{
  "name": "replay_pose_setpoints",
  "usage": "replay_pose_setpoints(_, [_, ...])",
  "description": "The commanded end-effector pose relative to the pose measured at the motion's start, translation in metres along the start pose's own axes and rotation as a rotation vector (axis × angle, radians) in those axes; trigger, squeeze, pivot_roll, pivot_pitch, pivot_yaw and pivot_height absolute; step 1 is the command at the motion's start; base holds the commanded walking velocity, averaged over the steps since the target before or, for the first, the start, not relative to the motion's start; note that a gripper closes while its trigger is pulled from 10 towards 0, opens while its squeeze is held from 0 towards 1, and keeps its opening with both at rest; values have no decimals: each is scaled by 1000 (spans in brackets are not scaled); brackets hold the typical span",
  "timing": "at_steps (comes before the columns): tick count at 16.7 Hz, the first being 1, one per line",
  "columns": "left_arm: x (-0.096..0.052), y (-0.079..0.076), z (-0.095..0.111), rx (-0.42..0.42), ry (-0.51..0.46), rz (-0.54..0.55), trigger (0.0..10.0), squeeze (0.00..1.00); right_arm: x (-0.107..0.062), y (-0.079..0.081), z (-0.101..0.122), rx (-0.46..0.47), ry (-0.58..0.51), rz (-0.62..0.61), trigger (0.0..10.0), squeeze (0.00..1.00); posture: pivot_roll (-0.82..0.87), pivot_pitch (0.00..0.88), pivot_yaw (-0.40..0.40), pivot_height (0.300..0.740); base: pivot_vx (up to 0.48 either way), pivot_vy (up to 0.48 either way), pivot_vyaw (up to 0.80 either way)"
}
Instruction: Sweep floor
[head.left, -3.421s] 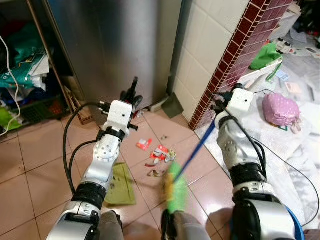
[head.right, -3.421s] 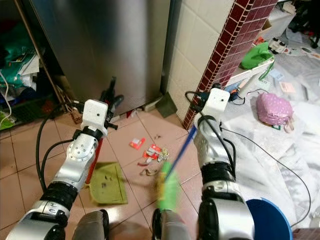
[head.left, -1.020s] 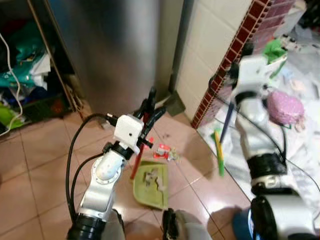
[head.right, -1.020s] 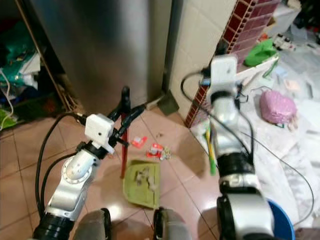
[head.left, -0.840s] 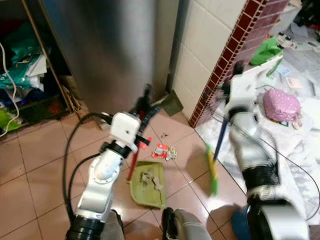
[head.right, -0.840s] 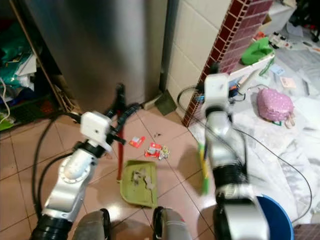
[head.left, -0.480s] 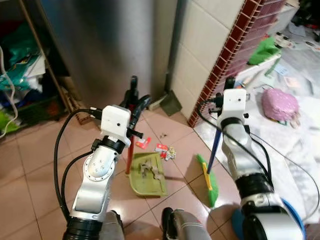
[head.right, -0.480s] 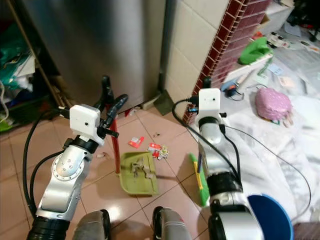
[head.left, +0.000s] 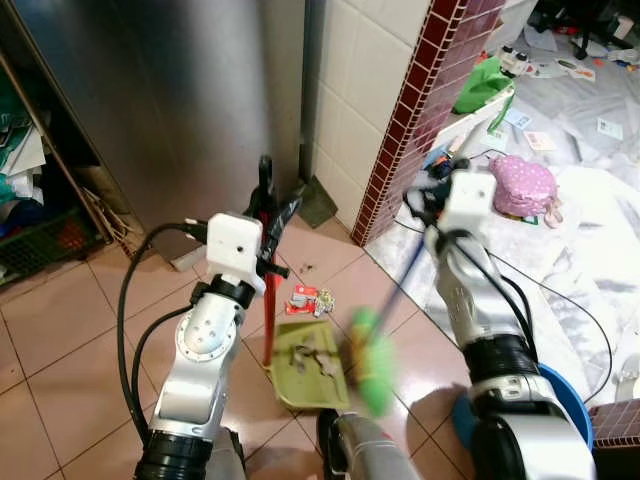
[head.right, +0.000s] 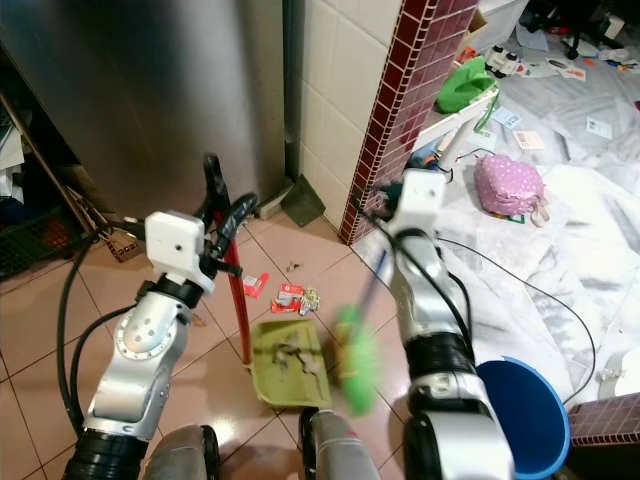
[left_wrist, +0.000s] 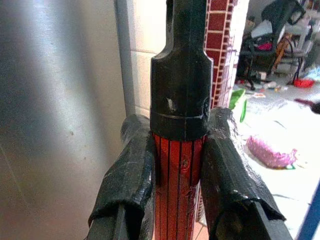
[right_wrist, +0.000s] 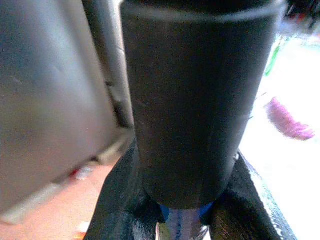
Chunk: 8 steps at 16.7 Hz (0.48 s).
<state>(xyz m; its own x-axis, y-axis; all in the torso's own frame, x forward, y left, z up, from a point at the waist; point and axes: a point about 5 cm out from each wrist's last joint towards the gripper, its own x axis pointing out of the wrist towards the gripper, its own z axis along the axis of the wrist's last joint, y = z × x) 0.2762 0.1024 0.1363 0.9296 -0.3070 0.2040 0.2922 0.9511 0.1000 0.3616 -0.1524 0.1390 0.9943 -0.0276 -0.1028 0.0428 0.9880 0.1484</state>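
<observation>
My left gripper (head.left: 268, 205) is shut on the red, black-capped handle (left_wrist: 175, 165) of a green dustpan (head.left: 310, 364) that rests on the tiled floor with scraps in it. My right gripper (head.left: 428, 196) is shut on the blue handle (right_wrist: 181, 220) of a broom. Its green brush head (head.left: 369, 360), blurred with motion, is at the dustpan's right edge. A small pile of red and white wrappers (head.left: 309, 299) lies on the tiles just beyond the pan.
A steel fridge (head.left: 170, 110) and a tiled wall with a dark red brick edge (head.left: 410, 110) stand ahead. To the right are white sheeting (head.left: 590, 250), a pink bag (head.left: 524, 186) and a cable. A blue bucket (head.right: 525, 410) sits by my right foot. Cluttered shelves (head.left: 40, 200) stand left.
The broom head has swung left from the floor at the right to the dustpan's edge. The view has shifted, so the camera has moved. Both grips hold as before.
</observation>
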Motion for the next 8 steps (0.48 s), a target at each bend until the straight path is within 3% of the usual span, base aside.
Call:
replay_pose_setpoints(1, [4, -1, 6, 22, -43, -8, 10000, 0, 2, 4, 12, 114, -13, 33, 10000, 0, -5, 127, -69, 740, 0, 0, 0])
replay_pose_setpoints(4, [7, -5, 2, 32, -32, -22, 10000, 0, 8, 5, 38, 189, -36, 51, 10000, 0, -20, 140, -69, 740, 0, 0, 0])
replay_pose_setpoints(6, [8, -7, 1, 41, -36, -26, 10000, 0, 9, -3, 45, 127, -73, 32, 10000, 0, -21, 134, -70, 740, 0, 0, 0])
replay_pose_setpoints(8, [8, -6, 0, 51, -37, -19, 10000, 0, 8, -15, 52, 7, -126, -13, 10000, 0, -16, 135, -72, 740, 0, 0, 0])
